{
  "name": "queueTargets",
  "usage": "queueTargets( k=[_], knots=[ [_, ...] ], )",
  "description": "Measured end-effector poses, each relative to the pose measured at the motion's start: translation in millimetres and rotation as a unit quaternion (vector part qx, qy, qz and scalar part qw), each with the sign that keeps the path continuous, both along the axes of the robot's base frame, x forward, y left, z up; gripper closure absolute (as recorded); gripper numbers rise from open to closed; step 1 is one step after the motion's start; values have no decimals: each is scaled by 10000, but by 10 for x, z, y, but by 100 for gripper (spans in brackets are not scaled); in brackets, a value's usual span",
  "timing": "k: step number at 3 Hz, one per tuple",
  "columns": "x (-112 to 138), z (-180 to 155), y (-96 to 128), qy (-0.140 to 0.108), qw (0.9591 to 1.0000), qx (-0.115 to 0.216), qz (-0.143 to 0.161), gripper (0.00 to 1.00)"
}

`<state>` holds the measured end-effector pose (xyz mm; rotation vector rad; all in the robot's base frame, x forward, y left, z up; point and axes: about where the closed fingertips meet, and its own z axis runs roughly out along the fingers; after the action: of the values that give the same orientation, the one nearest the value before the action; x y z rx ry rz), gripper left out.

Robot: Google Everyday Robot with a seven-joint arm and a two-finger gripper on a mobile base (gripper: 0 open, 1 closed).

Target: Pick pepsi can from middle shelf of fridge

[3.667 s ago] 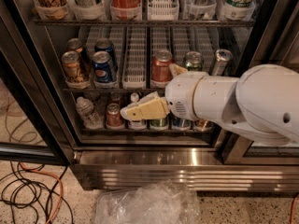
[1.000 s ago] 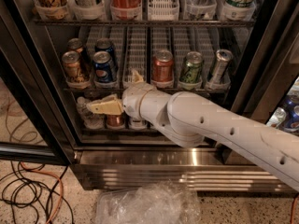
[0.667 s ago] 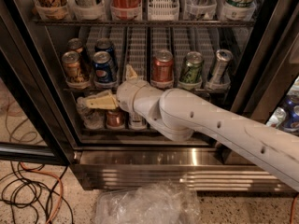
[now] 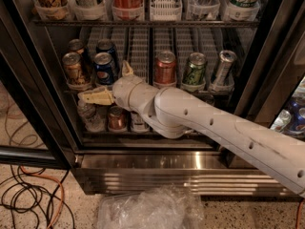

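Note:
Two blue pepsi cans stand at the left of the middle shelf [image 4: 143, 51] in the fridge [image 4: 190, 162]: one in front [image 4: 103, 67], one behind it [image 4: 107, 47]. My gripper [image 4: 90, 97] is cream-coloured and points left. It sits just below and a little right of the front pepsi can, at the shelf's front edge, and holds nothing that I can see. My white arm [image 4: 224, 128] reaches in from the lower right across the lower rack.
On the same shelf stand two brown cans [image 4: 74, 69], a red can [image 4: 166, 66], a green can [image 4: 194, 68] and a silver can [image 4: 223, 68]. Small bottles [image 4: 90, 116] and a can [image 4: 116, 118] sit on the rack below. A plastic bag [image 4: 152, 208] and cables [image 4: 28, 194] lie on the floor.
My gripper has moved left from the middle of the lower rack and come down slightly, now sitting under the front pepsi can. The cans have not moved.

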<state>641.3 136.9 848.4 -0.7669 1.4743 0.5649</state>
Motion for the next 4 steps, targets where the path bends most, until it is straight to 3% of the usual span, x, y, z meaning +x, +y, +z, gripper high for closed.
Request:
queueTargets(
  k=[1,3,4],
  knots=[
    [33,-87,-22,137,9998,-36,-117,0],
    [292,-172,123,-43,9997,18,-219,0],
    [298,-177,122,-41,9997,20,-226,19]
  ],
)
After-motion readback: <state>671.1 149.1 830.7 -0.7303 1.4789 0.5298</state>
